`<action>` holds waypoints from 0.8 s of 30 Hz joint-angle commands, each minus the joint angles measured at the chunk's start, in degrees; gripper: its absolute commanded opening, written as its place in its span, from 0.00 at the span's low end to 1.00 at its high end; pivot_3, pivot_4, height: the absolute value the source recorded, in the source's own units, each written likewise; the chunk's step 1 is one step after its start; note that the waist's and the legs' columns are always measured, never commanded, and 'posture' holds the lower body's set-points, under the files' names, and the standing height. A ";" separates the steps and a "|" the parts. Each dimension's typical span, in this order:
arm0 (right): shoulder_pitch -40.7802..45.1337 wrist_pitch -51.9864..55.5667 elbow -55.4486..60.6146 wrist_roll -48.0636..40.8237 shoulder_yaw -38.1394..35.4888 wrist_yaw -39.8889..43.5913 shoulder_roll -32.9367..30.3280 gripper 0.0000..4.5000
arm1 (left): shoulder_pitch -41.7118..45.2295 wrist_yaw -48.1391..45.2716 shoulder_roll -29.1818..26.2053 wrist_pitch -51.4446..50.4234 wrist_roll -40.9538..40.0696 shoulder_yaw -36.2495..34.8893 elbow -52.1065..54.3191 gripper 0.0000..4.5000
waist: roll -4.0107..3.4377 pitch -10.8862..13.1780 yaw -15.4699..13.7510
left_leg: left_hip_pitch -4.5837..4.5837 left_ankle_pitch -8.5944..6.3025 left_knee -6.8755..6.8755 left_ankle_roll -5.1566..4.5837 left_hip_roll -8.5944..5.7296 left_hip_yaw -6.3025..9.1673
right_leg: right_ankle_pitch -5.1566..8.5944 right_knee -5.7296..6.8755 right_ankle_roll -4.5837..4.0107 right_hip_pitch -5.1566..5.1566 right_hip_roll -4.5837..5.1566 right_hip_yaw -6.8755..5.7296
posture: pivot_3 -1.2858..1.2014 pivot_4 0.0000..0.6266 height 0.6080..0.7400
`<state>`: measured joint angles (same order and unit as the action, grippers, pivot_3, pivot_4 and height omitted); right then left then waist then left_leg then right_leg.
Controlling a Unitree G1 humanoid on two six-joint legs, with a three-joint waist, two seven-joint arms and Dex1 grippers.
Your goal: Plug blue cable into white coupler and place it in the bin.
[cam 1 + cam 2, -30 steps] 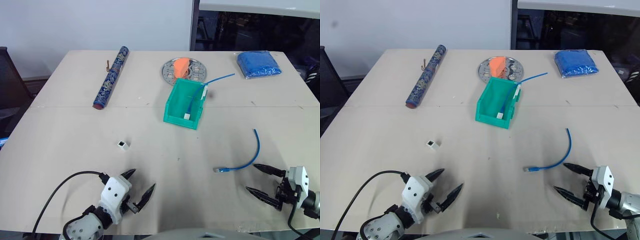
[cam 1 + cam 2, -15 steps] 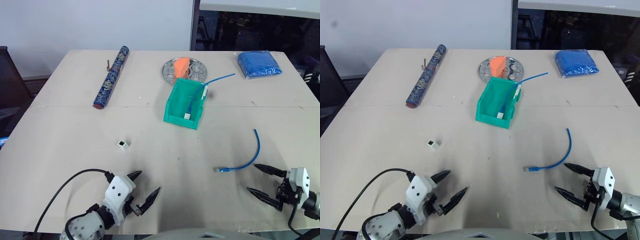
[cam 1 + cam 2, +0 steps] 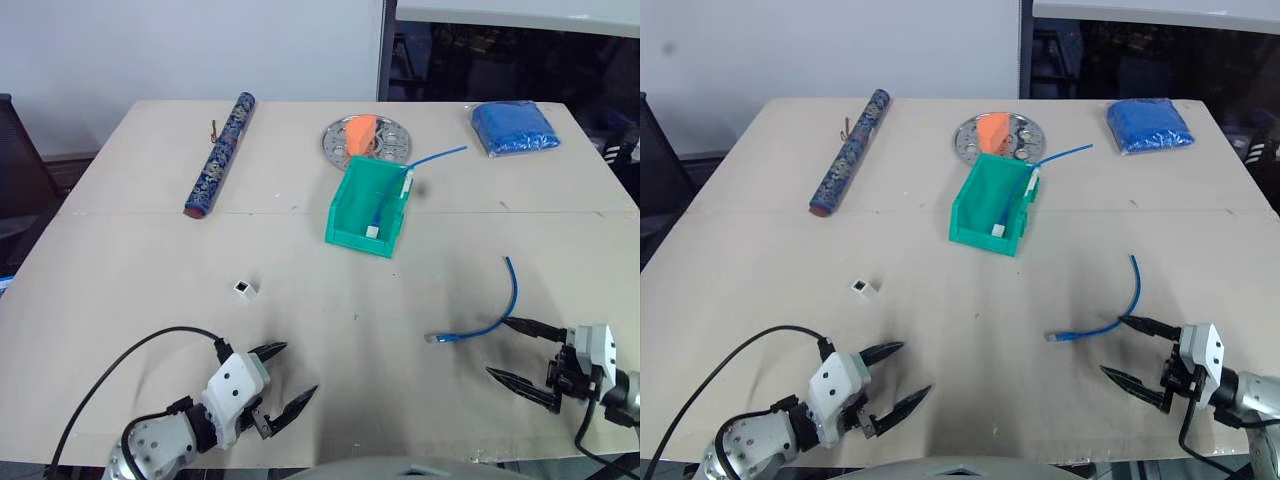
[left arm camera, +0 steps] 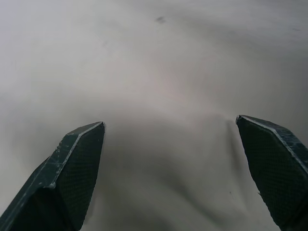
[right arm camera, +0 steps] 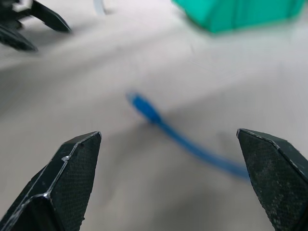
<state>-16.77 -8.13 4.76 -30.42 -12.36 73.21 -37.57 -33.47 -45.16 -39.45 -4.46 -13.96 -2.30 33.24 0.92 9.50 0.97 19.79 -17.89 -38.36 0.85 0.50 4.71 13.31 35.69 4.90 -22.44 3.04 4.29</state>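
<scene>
The blue cable [image 3: 512, 300] lies curved on the table at the right, its clear plug [image 3: 435, 339] pointing left; the right wrist view shows the blue cable [image 5: 183, 139] between and beyond the finger pads. My right gripper [image 3: 498, 347] is open just right of the plug, its far fingertip at the cord. The white coupler [image 3: 245, 289] sits alone left of centre. My left gripper [image 3: 298, 369] stands open near the front edge, below the coupler, with bare table between its fingers [image 4: 82, 159]. The green bin [image 3: 345, 215] stands at centre back.
Inside the bin lies another blue cord with a white block [image 3: 372, 231], trailing out to the right. Behind the bin is a round metal plate [image 3: 390, 145] holding an orange piece. A patterned roll [image 3: 222, 153] lies back left and a blue folded cloth [image 3: 515, 128] back right.
My right gripper has shifted slightly up and left, bringing its far finger against the cable. My left gripper has turned a little to the right. Both stay open.
</scene>
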 commanded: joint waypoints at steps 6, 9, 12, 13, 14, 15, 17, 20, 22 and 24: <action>12.13 1.34 -0.41 13.48 10.73 -2.93 -3.45 0.99 | 14.66 -12.65 -10.80 -5.79 -11.76 -3.19 4.33 1.00 | -0.03 0.04 -0.06 | 0.05 0.00 0.01 0.01 -0.01 0.02 | -0.16 0.03 -0.26 -0.06 0.00 -0.02 | 0.52 0.24 1.00; 14.57 0.60 -1.54 15.15 13.62 -0.04 -5.61 0.91 | 20.28 -16.32 -14.32 -7.89 -14.98 -4.73 3.89 1.00 | -0.04 0.11 -0.18 | 0.09 0.00 0.04 0.01 -0.02 0.05 | -0.20 0.02 -0.20 -0.10 0.01 -0.03 | 0.52 0.24 1.00; 16.11 0.13 -1.75 15.47 15.17 0.30 -5.90 0.64 | 22.93 -17.92 -16.12 -8.83 -15.91 -5.93 3.31 1.00 | 0.00 0.15 -0.08 | 0.11 0.00 0.06 0.01 -0.02 0.08 | -0.25 -0.01 -0.12 -0.10 0.00 -0.05 | 0.52 0.24 1.00; 16.64 -0.27 -1.84 16.08 15.72 0.19 -5.89 0.55 | 23.42 -18.12 -16.32 -9.08 -16.07 -6.18 3.14 1.00 | -0.02 0.16 0.06 | 0.12 0.00 0.08 0.00 -0.02 0.08 | -0.26 -0.04 -0.10 -0.11 0.00 -0.05 | 0.52 0.24 1.00; 17.22 -0.64 -1.99 16.65 16.27 0.06 -5.78 0.48 | 23.94 -18.22 -16.36 -9.15 -15.94 -6.42 2.85 1.00 | 0.00 0.17 0.09 | 0.12 -0.01 0.08 0.00 -0.03 0.06 | -0.27 -0.04 -0.09 -0.11 0.01 -0.05 | 0.52 0.24 1.00; 17.70 -0.73 -2.10 17.01 16.67 -0.15 -5.59 0.36 | 24.29 -18.23 -16.32 -9.11 -15.73 -6.57 2.55 1.00 | 0.02 0.19 0.14 | 0.12 -0.01 0.09 0.00 -0.02 0.06 | -0.27 -0.04 -0.09 -0.11 0.01 -0.05 | 0.52 0.24 1.00; 18.80 -0.45 -2.09 17.18 17.50 -0.59 -5.07 0.15 | 24.53 -18.47 -16.20 -8.99 -15.38 -6.74 2.06 1.00 | 0.05 0.21 0.11 | 0.11 -0.01 0.10 0.00 -0.01 0.07 | -0.27 -0.04 -0.09 -0.11 0.00 -0.05 | 0.52 0.24 1.00; 21.42 1.90 -1.83 16.75 19.02 -1.19 -3.84 0.02 | 24.81 -19.07 -16.23 -9.01 -15.32 -7.16 1.38 1.00 | 0.10 0.24 0.10 | 0.10 0.00 0.08 0.00 -0.02 0.08 | -0.26 -0.01 -0.11 -0.10 0.00 -0.05 | 0.52 0.24 1.00; 24.78 4.70 -2.13 17.01 20.45 -2.25 -2.33 0.02 | 25.55 -19.62 -16.55 -9.07 -15.40 -7.63 0.53 1.00 | 0.09 0.25 0.16 | 0.09 0.00 0.08 0.00 -0.01 0.07 | -0.25 0.00 -0.13 -0.11 -0.01 -0.05 | 0.52 0.24 1.00; 28.69 8.16 -2.91 16.81 22.33 -2.28 -0.58 0.02 | 26.69 -20.23 -16.93 -9.35 -15.61 -7.93 -0.44 1.00 | 0.12 0.27 0.17 | 0.08 0.00 0.05 0.00 -0.01 0.07 | -0.24 0.03 -0.15 -0.11 -0.01 -0.05 | 0.52 0.24 1.00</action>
<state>9.57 -2.47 1.09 -13.12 9.25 71.34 -38.81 -7.82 -64.77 -55.65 -13.79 -28.81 -8.60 32.79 1.04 9.78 1.14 19.85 -17.89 -38.33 0.85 0.49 4.79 13.09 35.75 4.71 -22.55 3.02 4.24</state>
